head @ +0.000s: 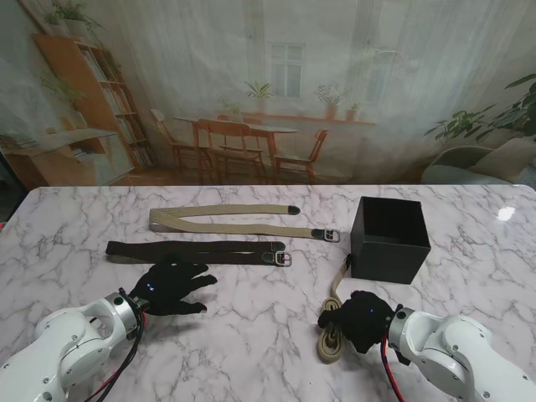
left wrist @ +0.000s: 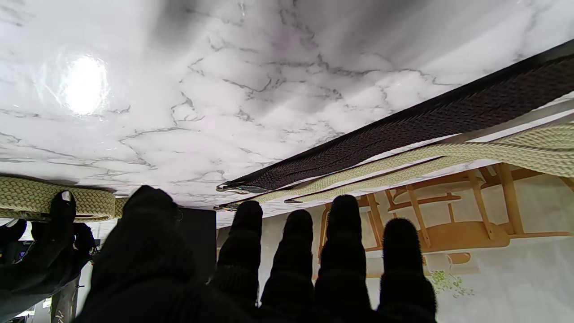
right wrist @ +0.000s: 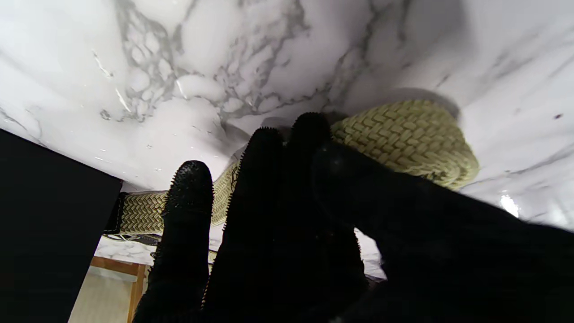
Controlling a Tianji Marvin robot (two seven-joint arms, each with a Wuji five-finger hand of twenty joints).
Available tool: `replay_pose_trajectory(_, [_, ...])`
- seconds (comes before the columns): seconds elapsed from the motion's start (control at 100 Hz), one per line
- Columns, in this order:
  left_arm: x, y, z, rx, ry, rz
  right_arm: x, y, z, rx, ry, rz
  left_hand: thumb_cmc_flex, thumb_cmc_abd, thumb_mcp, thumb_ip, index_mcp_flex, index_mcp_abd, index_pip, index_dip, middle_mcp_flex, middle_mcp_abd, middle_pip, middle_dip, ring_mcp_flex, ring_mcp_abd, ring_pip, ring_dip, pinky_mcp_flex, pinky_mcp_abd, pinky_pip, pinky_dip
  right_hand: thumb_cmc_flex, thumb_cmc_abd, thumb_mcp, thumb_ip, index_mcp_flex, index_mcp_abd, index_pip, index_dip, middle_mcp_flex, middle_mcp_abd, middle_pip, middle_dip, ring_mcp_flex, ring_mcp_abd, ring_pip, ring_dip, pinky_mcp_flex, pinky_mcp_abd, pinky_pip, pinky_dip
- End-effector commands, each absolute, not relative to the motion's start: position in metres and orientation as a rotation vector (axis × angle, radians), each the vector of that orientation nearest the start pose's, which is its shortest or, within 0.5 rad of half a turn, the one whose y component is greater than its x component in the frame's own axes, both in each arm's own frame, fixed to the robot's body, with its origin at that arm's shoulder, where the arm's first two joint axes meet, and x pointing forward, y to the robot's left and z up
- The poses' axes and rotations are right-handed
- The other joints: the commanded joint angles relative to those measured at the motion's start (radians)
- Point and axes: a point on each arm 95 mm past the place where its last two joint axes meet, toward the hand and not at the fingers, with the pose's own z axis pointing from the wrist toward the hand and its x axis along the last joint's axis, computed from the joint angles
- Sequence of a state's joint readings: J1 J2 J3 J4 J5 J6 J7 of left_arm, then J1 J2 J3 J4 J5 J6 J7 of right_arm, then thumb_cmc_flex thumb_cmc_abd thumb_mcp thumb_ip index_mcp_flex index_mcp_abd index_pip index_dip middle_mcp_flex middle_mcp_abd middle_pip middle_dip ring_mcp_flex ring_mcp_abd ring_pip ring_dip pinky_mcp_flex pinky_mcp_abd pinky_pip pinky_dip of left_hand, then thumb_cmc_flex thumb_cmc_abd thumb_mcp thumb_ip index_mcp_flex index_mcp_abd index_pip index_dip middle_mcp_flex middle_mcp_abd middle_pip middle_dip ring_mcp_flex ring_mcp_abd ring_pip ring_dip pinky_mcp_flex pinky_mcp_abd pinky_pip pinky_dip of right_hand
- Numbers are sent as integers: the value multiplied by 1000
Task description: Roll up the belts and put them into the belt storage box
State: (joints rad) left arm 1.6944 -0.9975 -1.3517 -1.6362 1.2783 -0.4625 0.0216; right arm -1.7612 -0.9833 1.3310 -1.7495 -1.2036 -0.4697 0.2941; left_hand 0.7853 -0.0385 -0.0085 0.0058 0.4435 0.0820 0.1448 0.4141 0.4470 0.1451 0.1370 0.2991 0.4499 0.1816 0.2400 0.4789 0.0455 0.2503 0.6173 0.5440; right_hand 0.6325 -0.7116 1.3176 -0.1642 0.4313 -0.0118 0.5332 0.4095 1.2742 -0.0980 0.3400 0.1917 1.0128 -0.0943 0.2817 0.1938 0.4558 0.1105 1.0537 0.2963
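A dark brown belt (head: 197,250) (left wrist: 403,130) lies flat, doubled over, with a longer beige woven belt (head: 234,219) (left wrist: 493,152) just beyond it. The black storage box (head: 389,239) (right wrist: 45,224) stands open-topped at the right. A third beige belt (head: 329,345) (right wrist: 403,134) runs from the box's near corner toward me in a folded loop. My right hand (head: 362,321) (right wrist: 287,215) rests on that loop, thumb and fingers not yet closed on it. My left hand (head: 172,289) (left wrist: 287,269) hovers just nearer to me than the dark belt, fingers spread, holding nothing.
The table is white marble (head: 251,335). Both flat belts have metal buckles (head: 283,259) pointing toward the box. A printed backdrop of a room rises behind the table's far edge.
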Motion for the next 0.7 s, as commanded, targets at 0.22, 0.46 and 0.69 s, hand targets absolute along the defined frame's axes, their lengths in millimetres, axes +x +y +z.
replay_pose_trajectory(0.22, [358, 35, -341, -774, 1968, -1418, 320, -14, -370, 923, 2185, 1273, 21, 49, -19, -23, 23, 20, 10, 7, -18, 5, 4, -3, 1, 3, -15, 1, -20, 31, -35, -11, -103, 22, -257, -69, 261, -261, 491, -31, -57, 101, 177, 258, 38, 116, 97, 170, -60, 235, 30, 26])
replay_pose_trajectory(0.46, [358, 35, -342, -775, 1966, -1418, 317, -12, -374, 921, 2190, 1241, 20, 49, -19, -23, 23, 20, 10, 7, -17, 6, 4, -3, 1, 4, -16, 1, -20, 32, -36, -11, -146, 32, -322, -67, 321, -417, 452, 40, -504, 178, 122, 284, -113, 168, 75, 241, -97, 321, 0, 101])
replay_pose_trajectory(0.69, [357, 35, -342, -776, 1965, -1417, 317, -9, -377, 989, 2174, 1259, 19, 48, -19, -23, 23, 20, 10, 7, -17, 6, 4, -3, 1, 4, -16, 1, -21, 32, -37, -11, -166, 30, -315, -71, 406, -283, 512, -107, -772, 346, -14, 31, -306, 253, -58, 110, -102, 363, -39, 110])
